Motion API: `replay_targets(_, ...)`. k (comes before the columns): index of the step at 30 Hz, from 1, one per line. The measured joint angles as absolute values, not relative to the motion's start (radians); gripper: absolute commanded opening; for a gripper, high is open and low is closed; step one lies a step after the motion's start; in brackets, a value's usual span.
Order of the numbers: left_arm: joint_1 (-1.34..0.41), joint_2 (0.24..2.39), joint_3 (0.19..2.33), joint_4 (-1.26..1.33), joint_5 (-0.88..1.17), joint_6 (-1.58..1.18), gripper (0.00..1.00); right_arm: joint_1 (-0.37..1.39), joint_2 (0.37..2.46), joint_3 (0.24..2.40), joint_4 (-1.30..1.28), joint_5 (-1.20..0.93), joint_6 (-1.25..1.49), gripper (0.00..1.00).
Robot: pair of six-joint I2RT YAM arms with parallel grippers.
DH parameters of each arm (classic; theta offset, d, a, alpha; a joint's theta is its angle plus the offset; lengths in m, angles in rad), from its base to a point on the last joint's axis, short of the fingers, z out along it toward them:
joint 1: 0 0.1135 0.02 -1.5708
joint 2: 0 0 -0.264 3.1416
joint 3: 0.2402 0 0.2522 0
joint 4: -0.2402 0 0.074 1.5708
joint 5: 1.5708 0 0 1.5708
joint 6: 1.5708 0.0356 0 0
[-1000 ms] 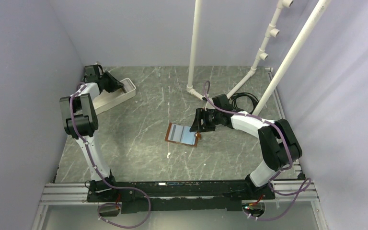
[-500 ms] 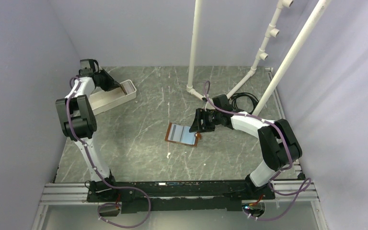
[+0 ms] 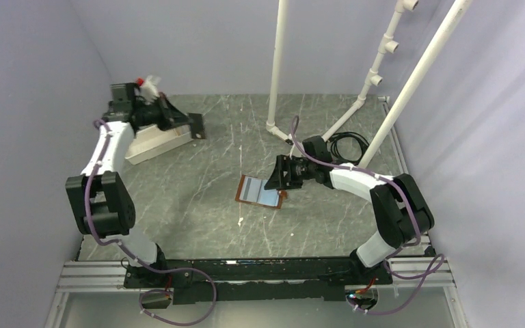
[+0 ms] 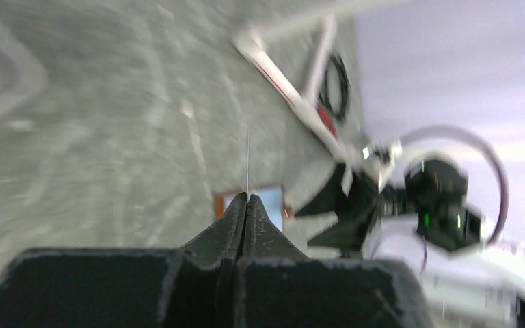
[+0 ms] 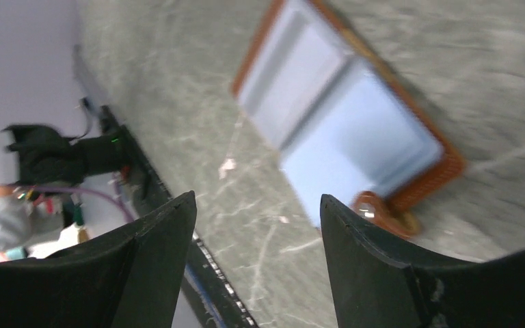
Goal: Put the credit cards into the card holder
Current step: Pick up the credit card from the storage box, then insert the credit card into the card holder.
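The card holder [image 3: 245, 199] lies open near the table's middle, brown-edged, with a pale blue sleeve and a greyer one [image 3: 251, 186] lying on its two halves. My right gripper [image 3: 277, 180] hovers at its right end, open and empty. In the right wrist view the holder [image 5: 451, 166] and its strap tab [image 5: 385, 212] lie beyond my open right gripper [image 5: 256, 201]. My left gripper [image 3: 186, 125] is raised above the white tray [image 3: 152, 143], shut on a dark credit card [image 3: 197, 127]. That card shows edge-on as a thin line [image 4: 247, 160] above the shut left gripper [image 4: 247, 198].
White pipes [image 3: 275, 68] stand at the back, with a coiled black cable [image 3: 345, 143] behind my right arm. Lavender walls close in the table on the left, back and right. A small white fleck [image 3: 240, 221] lies in front of the holder.
My left gripper has closed on a card at the tray, lifted clear and swung its tip rightward. The right arm has barely shifted beside the holder.
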State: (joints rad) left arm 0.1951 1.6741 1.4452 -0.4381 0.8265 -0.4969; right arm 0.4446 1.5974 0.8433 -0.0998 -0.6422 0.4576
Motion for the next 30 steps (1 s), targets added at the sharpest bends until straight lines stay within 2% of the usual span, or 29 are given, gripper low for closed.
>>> replay_targets(3,0.047,1.638,1.362,-0.41,0.958,-0.404,0.0,0.455,1.553,0.8,0.02,-0.731,0.535,0.73)
replay_targets(7,-0.135,1.613,1.173,-0.253,1.092,-0.429,0.0,0.459,1.507,0.736,0.239,-0.819,0.672,0.72)
replay_targets(12,-0.231,1.628,0.975,0.031,1.175,-0.576,0.0,0.458,1.501,0.634,0.494,-0.844,0.859,0.53)
replay_targets(19,-0.308,1.696,0.914,0.386,1.215,-0.767,0.0,0.453,1.552,0.558,0.712,-0.841,1.039,0.31)
replay_targets(23,-0.337,1.74,0.904,0.512,1.218,-0.842,0.0,0.452,1.564,0.554,0.77,-0.836,1.083,0.22)
replay_targets(25,-0.345,1.758,0.902,0.551,1.219,-0.87,0.0,0.451,1.564,0.553,0.796,-0.835,1.094,0.02)
replay_targets(26,-0.349,1.767,0.902,0.572,1.219,-0.883,0.0,0.451,1.565,0.552,0.809,-0.835,1.103,0.0)
replay_targets(27,-0.351,1.774,0.902,0.586,1.218,-0.893,0.06,0.45,1.565,0.55,0.817,-0.836,1.103,0.0)
replay_targets(29,-0.352,1.785,0.901,0.585,1.213,-0.896,0.32,0.447,1.565,0.548,0.818,-0.836,1.109,0.0)
replay_targets(30,-0.352,1.787,0.902,0.565,1.205,-0.881,0.41,0.446,1.566,0.548,0.81,-0.835,1.105,0.0)
